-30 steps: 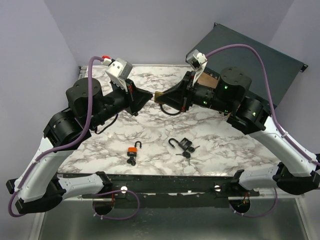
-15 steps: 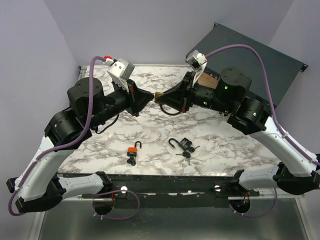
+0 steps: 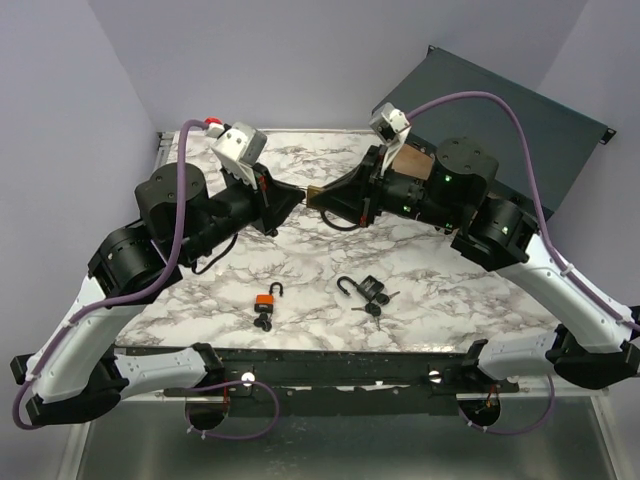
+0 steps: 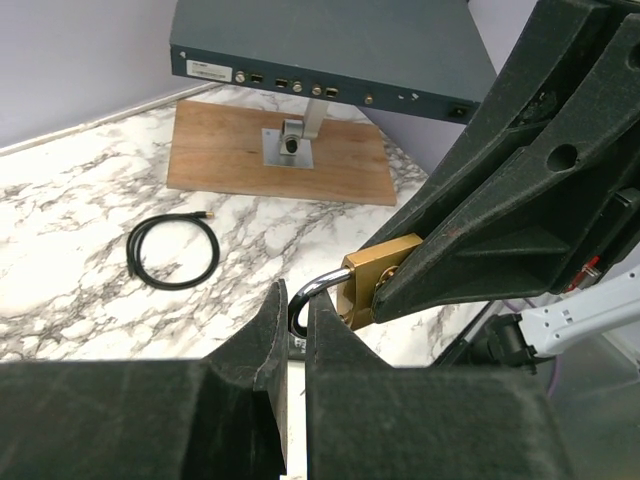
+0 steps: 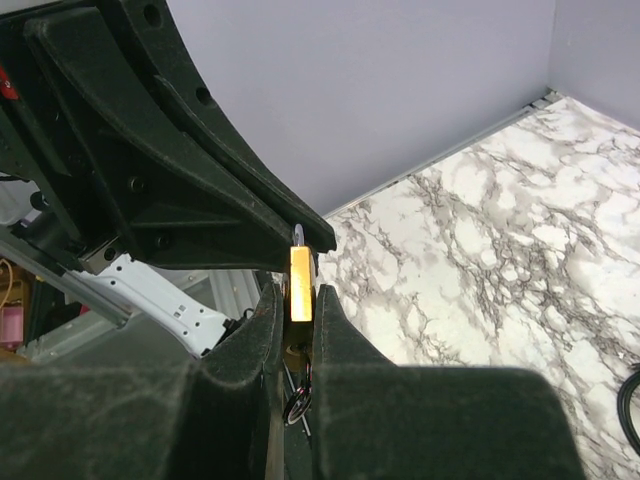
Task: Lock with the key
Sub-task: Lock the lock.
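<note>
A brass padlock [image 4: 372, 285] is held in mid-air above the middle of the marble counter [image 3: 300, 262], caught between the two arms where they meet; the right gripper [image 5: 294, 292] is clamped on the lock's brass body, which shows edge-on between its fingers in the right wrist view; a ring of keys [image 5: 295, 405] hangs just beneath the lock; the left gripper [image 4: 295, 298] is closed, its fingertips pinched on the steel shackle [image 4: 310, 290], which curves out of the body and down into the narrow slit between them. Whether a key sits in the keyhole cannot be told.

Well below, near the front edge of the counter, an orange padlock [image 3: 266, 299] lies with its shackle swung open and its keys touching it on the near side; to its right, apart from it, a black padlock [image 3: 368, 288] also lies open with keys beside it. Toward the far side a coil of black cable [image 4: 173, 252] rests on the marble; beyond it a wooden board [image 4: 230, 150] carries a small metal fitting; a dark flat equipment box [image 4: 320, 35] leans over the board's far edge.
</note>
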`<control>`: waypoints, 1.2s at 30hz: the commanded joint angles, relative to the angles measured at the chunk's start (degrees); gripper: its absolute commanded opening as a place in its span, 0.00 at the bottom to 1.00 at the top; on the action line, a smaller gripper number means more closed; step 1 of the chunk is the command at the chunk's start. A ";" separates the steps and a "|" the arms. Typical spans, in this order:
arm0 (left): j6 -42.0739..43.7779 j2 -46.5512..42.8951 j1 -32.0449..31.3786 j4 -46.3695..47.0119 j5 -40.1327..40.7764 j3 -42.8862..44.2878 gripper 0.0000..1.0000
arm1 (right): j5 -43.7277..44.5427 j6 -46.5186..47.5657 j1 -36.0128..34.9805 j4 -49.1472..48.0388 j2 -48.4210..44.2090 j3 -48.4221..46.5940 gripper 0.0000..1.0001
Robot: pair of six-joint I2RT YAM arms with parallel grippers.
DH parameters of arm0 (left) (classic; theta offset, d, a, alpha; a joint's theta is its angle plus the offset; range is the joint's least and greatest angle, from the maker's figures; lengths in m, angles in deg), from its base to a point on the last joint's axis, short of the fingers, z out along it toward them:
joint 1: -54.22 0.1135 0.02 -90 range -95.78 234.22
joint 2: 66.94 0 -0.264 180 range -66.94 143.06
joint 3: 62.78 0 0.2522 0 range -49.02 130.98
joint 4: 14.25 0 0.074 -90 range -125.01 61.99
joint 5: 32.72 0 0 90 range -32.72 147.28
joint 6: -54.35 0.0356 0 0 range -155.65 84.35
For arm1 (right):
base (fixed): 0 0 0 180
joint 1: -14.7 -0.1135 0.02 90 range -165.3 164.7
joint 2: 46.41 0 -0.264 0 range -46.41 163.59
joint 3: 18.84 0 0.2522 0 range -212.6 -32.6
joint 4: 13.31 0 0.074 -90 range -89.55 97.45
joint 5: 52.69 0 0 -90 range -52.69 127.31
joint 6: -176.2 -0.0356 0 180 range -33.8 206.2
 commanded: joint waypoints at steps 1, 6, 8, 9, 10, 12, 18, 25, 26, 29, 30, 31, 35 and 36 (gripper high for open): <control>-5.01 -0.90 -7.55 11.22 -18.33 -3.22 0.00 | 6.48 1.83 -1.39 -6.01 7.96 4.47 0.01; -2.66 -3.64 -7.20 9.97 -15.81 -4.06 0.00 | 6.02 2.92 -1.37 -6.40 4.40 6.59 0.15; -2.36 -4.62 -6.65 9.87 -15.01 -4.57 0.00 | 5.48 2.64 -1.38 -7.35 2.72 8.09 0.24; -2.26 -4.98 -6.43 9.72 -14.62 -4.73 0.00 | 5.46 2.34 -1.34 -7.88 1.89 8.94 0.28; -2.12 -5.07 -6.15 9.29 -13.86 -4.69 0.00 | 5.45 2.18 -1.40 -8.11 1.19 9.59 0.31; -1.81 -5.42 -5.56 8.65 -12.40 -4.79 0.00 | 5.50 1.98 -1.35 -8.54 0.07 10.94 0.41; -1.60 -6.59 -2.10 8.43 -14.07 -6.09 0.00 | 4.70 2.39 -1.35 -10.63 -4.11 15.03 0.61; -1.54 -7.90 3.34 7.88 -19.62 -6.88 0.00 | 3.26 4.52 -1.42 -12.89 -9.58 19.48 0.84; -1.54 -7.87 4.11 7.73 -20.22 -6.83 0.00 | 3.44 4.90 -1.40 -12.88 -9.95 19.78 0.86; -1.56 -8.24 6.23 7.15 -21.96 -6.79 0.00 | 2.56 6.50 -1.00 -12.32 -11.13 20.59 0.91; -1.42 -8.33 6.97 6.89 -22.36 -6.83 0.00 | 1.56 6.92 -0.52 -12.19 -11.66 20.97 0.93; -1.22 -8.51 7.64 6.62 -22.78 -6.71 0.00 | -0.23 7.14 0.57 -12.04 -12.12 21.41 0.94; 0.02 -8.75 10.40 5.39 -25.76 -6.24 0.00 | -14.53 6.01 9.08 -11.82 -12.50 22.02 0.95; 0.40 -8.74 11.08 5.26 -27.13 -6.16 0.00 | -19.99 4.78 11.91 -12.70 -12.30 22.25 0.94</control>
